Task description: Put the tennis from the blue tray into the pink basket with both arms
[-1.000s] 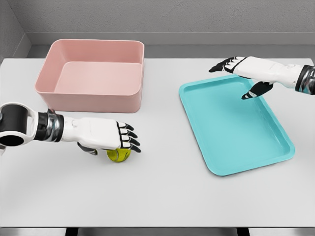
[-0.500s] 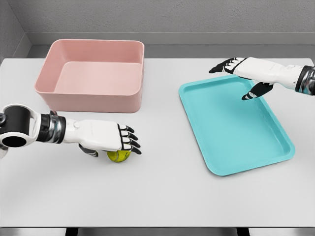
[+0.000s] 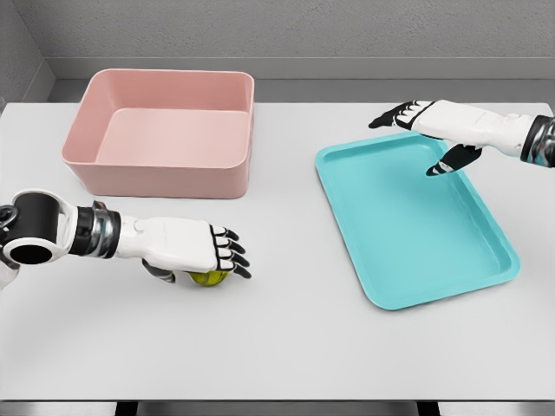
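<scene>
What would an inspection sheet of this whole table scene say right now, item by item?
Surface: white table, flat, no marks seen.
Job's things: tennis ball on the table under the left hand, outside both containers; blue tray at the right holds nothing; pink basket at the back left holds nothing.
Clutter: nothing seen.
Grippers: left hand lies over the ball, fingers extended, a grasp cannot be confirmed; right hand hovers over the tray's far edge, fingers open, holding nothing.
Cables: nothing seen.
Surroundings: grey wall behind the table.
</scene>
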Tool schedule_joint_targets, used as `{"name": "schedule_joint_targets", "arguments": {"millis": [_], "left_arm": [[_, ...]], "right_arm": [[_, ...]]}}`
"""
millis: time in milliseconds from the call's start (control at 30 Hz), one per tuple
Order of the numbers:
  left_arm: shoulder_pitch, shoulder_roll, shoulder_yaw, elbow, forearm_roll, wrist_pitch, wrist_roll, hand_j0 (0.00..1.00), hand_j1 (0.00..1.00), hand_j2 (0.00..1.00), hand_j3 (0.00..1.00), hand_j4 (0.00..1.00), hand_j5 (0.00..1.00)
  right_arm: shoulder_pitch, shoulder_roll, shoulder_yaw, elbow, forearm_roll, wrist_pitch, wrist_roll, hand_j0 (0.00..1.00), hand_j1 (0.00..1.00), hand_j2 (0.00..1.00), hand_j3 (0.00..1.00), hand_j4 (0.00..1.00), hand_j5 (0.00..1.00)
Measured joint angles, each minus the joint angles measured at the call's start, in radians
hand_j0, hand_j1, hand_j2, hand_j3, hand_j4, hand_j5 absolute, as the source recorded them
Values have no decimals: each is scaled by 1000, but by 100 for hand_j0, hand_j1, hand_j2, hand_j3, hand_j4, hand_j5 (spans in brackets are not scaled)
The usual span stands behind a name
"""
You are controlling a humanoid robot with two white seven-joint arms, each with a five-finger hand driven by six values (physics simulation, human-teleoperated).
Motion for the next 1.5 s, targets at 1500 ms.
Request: {"name": "schedule_joint_targets", "arguments": {"millis": [1500], "left_arm": [[0, -3, 4, 36, -1, 0, 0, 84, 84, 84, 84, 84, 84]], "right_arm": [[15, 4, 1, 2, 0, 0, 0, 100, 100, 100, 100, 100, 100]]}}
